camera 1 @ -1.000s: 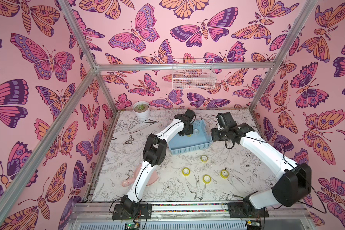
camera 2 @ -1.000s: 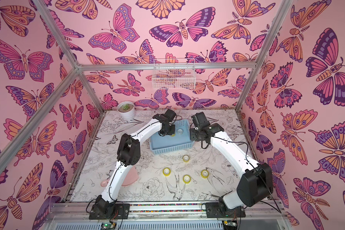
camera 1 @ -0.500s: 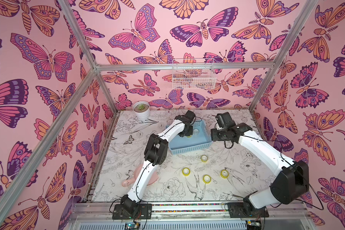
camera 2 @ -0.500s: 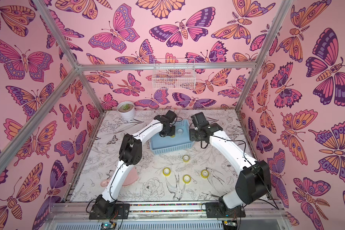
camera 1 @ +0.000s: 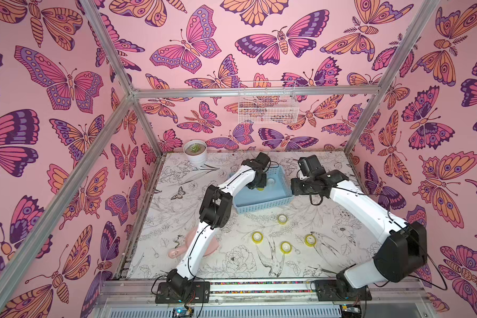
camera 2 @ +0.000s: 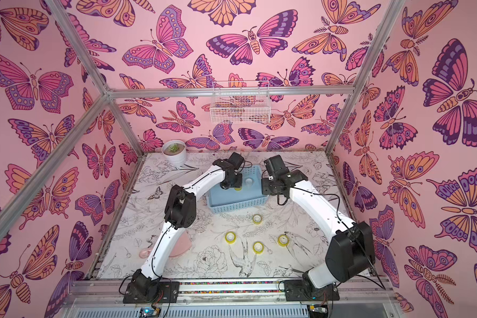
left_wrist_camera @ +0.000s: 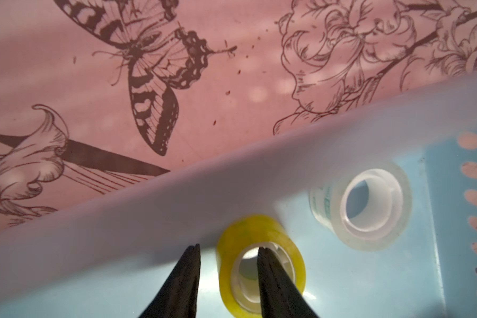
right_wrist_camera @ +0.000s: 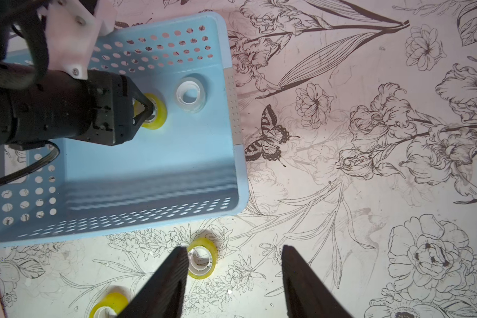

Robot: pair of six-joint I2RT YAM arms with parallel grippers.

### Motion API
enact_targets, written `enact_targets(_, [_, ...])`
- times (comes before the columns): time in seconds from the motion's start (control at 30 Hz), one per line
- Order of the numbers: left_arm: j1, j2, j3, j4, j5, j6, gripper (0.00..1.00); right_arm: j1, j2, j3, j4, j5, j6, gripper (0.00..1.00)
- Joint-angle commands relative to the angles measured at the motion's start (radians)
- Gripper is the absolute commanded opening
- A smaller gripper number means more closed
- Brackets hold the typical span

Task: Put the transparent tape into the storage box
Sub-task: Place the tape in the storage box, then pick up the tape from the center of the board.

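Nearest, four yellow tape rolls (camera 1: pixel 286 247) lie on the surface (camera 1: pixel 226 236) before the storage box (camera 1: pixel 262 205). Inside it the left fingers (left_wrist_camera: pixel 182 280) stand released astride the wall of a fifth yellow roll (left_wrist_camera: pixel 254 230), beside the colourless roll (left_wrist_camera: pixel 325 203). The right fingers (right_wrist_camera: pixel 165 283) hover spread and empty beside the box.

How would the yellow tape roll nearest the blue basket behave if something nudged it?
The yellow tape roll lies flat, hole up, so it would probably slide rather than roll. Its glossy surface looks slippery. As a small hollow ring, it is likely light yet stiff.
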Motion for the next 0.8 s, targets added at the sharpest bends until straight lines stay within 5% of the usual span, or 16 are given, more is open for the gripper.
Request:
enact_targets(0.0, [-0.001,-0.127,-0.020,-0.004,-0.034,0.018,0.41,-0.006,0.006,0.029,-0.005,-0.027,-0.015,0.60])
enact_targets(0.23, [-0.001,-0.349,-0.195,0.038,-0.056,0.013,0.54,-0.006,0.008,0.007,-0.034,-0.082,-0.031,0.60])
enact_targets(0.77, [-0.005,-0.958,-0.887,0.193,-0.105,-0.080,0.70,0.076,0.007,-0.267,0.054,-0.112,0.018,0.58])
